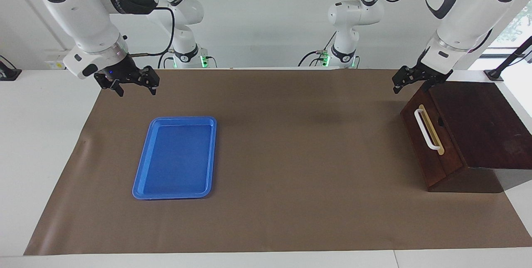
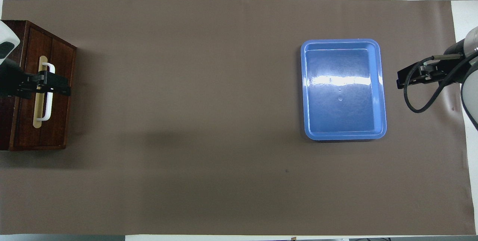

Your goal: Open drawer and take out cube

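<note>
The drawer [image 1: 430,135] sat shut at the left arm's end of the counter [image 1: 291,156], handle [image 1: 426,129] lengthwise across its front. The left end effector [image 1: 409,81], jaws wide and empty, hung above it. The right end effector [image 1: 131,83], also wide, waited near the tray [image 1: 174,158]. No cube showed.

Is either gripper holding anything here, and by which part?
Nothing is held. The left gripper hangs open above the closed drawer, clear of its handle. The right gripper waits open near the tray.
</note>
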Robot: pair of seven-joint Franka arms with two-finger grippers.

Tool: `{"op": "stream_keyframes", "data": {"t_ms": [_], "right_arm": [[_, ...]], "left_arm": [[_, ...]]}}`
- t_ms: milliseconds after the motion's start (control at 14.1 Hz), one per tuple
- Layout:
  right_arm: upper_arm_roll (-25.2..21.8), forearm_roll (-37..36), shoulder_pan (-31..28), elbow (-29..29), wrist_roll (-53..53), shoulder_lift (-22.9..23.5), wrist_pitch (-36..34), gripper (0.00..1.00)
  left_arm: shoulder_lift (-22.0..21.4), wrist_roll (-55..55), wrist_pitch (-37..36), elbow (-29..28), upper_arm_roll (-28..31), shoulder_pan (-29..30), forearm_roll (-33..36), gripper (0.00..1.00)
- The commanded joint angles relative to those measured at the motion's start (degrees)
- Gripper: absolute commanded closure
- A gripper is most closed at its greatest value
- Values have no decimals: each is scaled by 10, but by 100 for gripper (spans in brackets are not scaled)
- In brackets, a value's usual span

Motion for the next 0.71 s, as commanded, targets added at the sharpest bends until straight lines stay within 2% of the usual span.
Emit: {"op": "stream_keyframes", "data": {"t_ms": [0,142,355,496,638], "right_arm": [[8,3,-7,-18,94,-10,17,0],[10,5,-6,-17,204,-6,17,2],[13,51,-6,-9,383,10,27,3],[14,72,11,0,489,27,40,5],[14,90,27,21,588,51,44,5]], "left_arm": [[-8,6,63,-51,-2,-10,55,0],[3,4,110,-86,-9,-15,113,0],[44,-6,133,-90,-11,-34,209,0],[56,-8,156,-105,-11,-42,254,0],[56,-12,186,-131,-10,-40,263,0]]}}
